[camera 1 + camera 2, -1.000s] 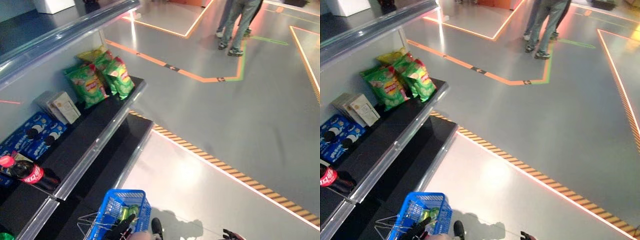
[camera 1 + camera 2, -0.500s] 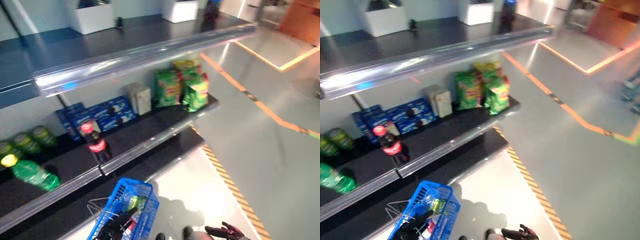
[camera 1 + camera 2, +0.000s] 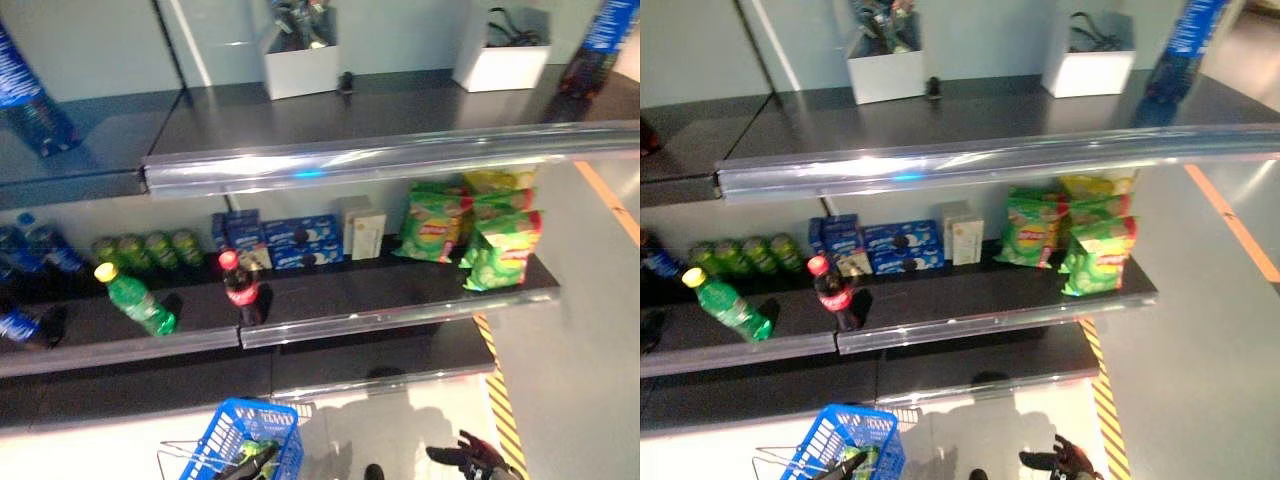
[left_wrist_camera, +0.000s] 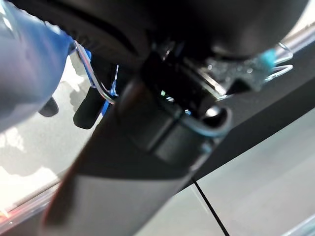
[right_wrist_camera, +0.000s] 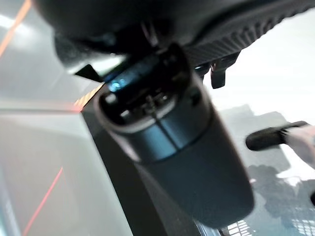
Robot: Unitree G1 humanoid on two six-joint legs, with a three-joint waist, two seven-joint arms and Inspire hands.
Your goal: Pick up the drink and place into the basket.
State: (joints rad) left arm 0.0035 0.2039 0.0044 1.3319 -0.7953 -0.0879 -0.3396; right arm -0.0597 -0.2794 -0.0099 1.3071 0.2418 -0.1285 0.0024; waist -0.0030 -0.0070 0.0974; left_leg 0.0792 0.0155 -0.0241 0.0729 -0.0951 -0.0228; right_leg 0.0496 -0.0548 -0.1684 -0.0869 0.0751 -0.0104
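Observation:
The blue basket (image 3: 250, 440) hangs low at the left in front of the shelves, with a green drink (image 3: 262, 456) in it. My left hand (image 3: 243, 463) is shut on its thin wire handles (image 4: 96, 82). On the middle shelf stand a dark cola bottle with a red cap (image 3: 240, 290), a tilted green bottle with a yellow cap (image 3: 138, 303), green cans (image 3: 145, 248) and blue bottles (image 3: 40, 250). My right hand (image 3: 470, 458) hangs low at the right, open and empty, well away from the drinks.
The middle shelf (image 3: 400, 318) also holds green and yellow crisp bags (image 3: 470, 235) and blue biscuit boxes (image 3: 300, 240). White boxes (image 3: 300, 65) stand on the top shelf. A lower black shelf (image 3: 380, 360) juts out. Striped tape (image 3: 500, 410) marks the floor at the right.
The whole picture has swung towards the shelves, so the camera has turned. The basket and both hands keep their low places.

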